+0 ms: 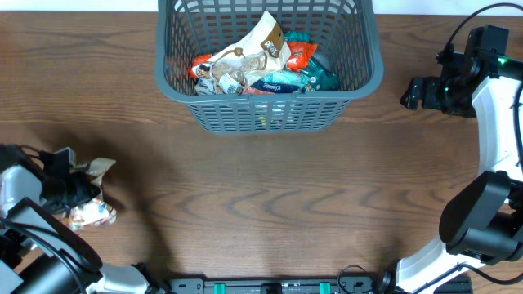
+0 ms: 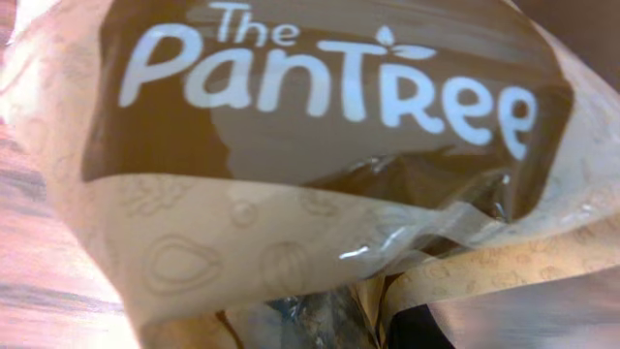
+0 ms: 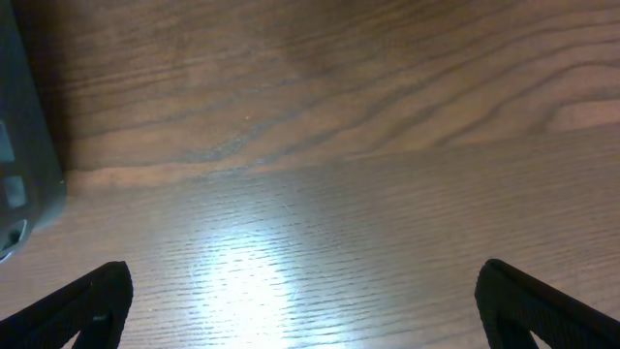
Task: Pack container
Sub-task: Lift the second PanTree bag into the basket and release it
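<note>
The container (image 1: pixel 270 114) is a large dark grey slotted basket at the top middle of the table. It holds several snack packets (image 1: pixel 261 61). My left gripper (image 1: pixel 72 181) is at the table's lower left, shut on a brown and beige "The PanTree" snack packet (image 1: pixel 98 168). That packet (image 2: pixel 320 165) fills the left wrist view and hides the fingers. My right gripper (image 1: pixel 409 92) is open and empty, to the right of the container. Its fingertips (image 3: pixel 305 301) hover over bare wood, with the container's corner (image 3: pixel 19 145) at the left edge.
A pale part of the held snack packet (image 1: pixel 90 215) shows just below my left gripper. The brown wooden table (image 1: pixel 270 196) stretches between the container and the front edge. The arm bases stand along the front edge.
</note>
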